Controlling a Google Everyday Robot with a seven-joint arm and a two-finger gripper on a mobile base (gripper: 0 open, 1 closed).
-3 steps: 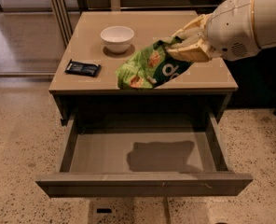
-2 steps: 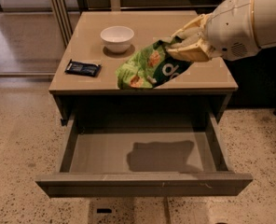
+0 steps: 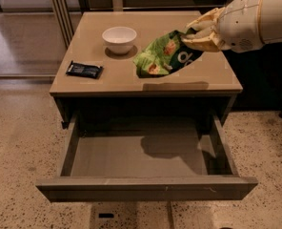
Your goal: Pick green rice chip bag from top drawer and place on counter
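One green rice chip bag (image 3: 165, 56) hangs over the counter (image 3: 212, 75), right of centre, clear of the open top drawer (image 3: 146, 187). Its long axis slopes from the black end at upper right down to the lower left, where the crumpled tip hangs well above the counter. The gripper (image 3: 195, 36) is closed on the black end, up and right of the bag body. The arm enters from the right, roughly level, wrist pointing left. Judgement: lower, then release.
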